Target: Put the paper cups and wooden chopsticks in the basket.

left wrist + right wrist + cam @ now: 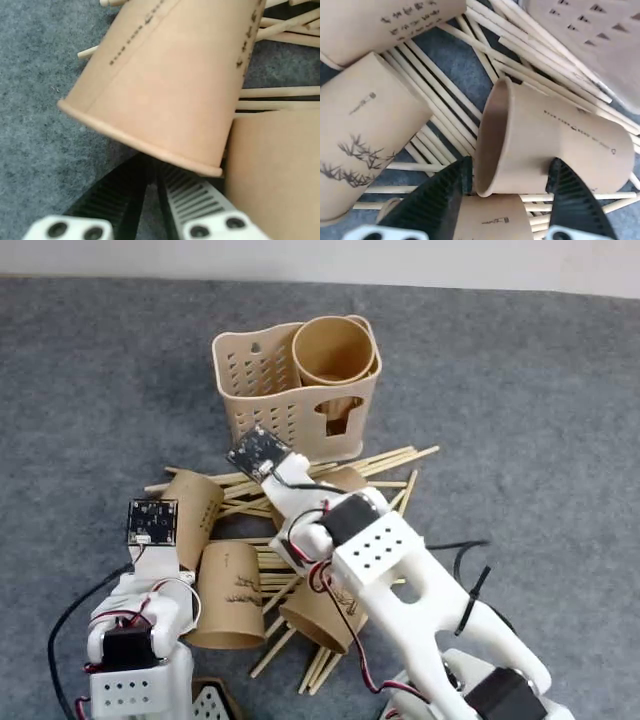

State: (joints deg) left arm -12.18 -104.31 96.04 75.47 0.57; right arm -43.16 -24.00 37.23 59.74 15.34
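Right gripper (511, 167): jaws wide apart, one on each side of a lying paper cup (555, 140), not clamped on it. That cup rests on the scattered chopsticks (390, 462), just in front of the basket (255, 380). One upright cup (333, 348) stands inside the basket. Left gripper (150, 172): jaws together, holding nothing (tips at the rim of a second cup (170, 75)). Grey tabletop (520, 390).

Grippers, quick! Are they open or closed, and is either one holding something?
Left gripper: closed, nothing between its jaws.
Right gripper: open, jaws either side of a lying paper cup.
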